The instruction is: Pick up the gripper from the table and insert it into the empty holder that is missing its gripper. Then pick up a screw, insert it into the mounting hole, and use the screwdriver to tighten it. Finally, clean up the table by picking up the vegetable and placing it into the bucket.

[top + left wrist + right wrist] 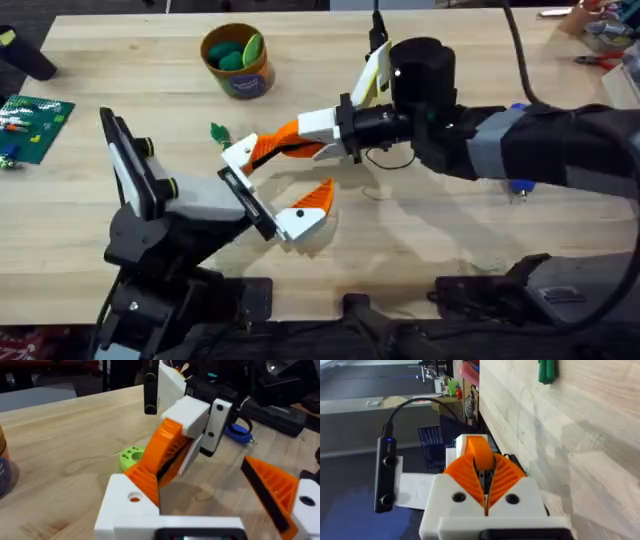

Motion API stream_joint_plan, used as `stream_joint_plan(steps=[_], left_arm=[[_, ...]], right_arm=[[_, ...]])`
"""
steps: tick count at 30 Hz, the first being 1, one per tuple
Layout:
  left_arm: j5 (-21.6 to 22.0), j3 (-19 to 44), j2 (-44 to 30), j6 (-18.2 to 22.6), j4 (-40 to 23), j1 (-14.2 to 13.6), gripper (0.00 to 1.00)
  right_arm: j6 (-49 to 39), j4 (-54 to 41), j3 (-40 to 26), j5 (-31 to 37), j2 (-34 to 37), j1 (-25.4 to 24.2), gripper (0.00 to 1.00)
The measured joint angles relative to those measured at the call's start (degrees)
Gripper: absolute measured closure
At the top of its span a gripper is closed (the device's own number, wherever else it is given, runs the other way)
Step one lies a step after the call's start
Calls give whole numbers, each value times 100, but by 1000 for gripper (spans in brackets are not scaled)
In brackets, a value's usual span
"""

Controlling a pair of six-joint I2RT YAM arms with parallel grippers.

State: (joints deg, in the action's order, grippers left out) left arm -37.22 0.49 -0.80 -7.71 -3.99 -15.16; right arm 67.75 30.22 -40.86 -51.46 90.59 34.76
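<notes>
At mid-worktop, the right gripper (262, 147), with white base and orange ribbed pads, is closed on the small orange wedge-shaped plastic finger (159, 457) and presents it to the white angular plastic holder (131, 502) on the left arm. That finger's long axis runs obliquely down from the right gripper toward the holder, its lower end touching or just beside the bracket's upper edge. Whether it is seated cannot be told. The small round mounting hole (134, 496) shows orange within. The left gripper (268, 192) stands wide open, holding nothing; its other prong already carries an orange ribbed wedge (315, 197). The bright blue pen-shaped screwdriver (238, 433) lies on the pale plank worktop (430, 225) beyond, nearer the right arm. The round yellow-orange bucket with blue band (238, 60) stands well apart, green items inside.
</notes>
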Motion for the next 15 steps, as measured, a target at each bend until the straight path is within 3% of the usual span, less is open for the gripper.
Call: stream_joint_plan(steps=[8,15], left_arm=[[-2,0,0,-8,2,0,14],[-1,2,0,-4,2,0,14]], right_arm=[[0,-7,0,-10,2,0,983],[4,-37,0,-76,0,0,911]])
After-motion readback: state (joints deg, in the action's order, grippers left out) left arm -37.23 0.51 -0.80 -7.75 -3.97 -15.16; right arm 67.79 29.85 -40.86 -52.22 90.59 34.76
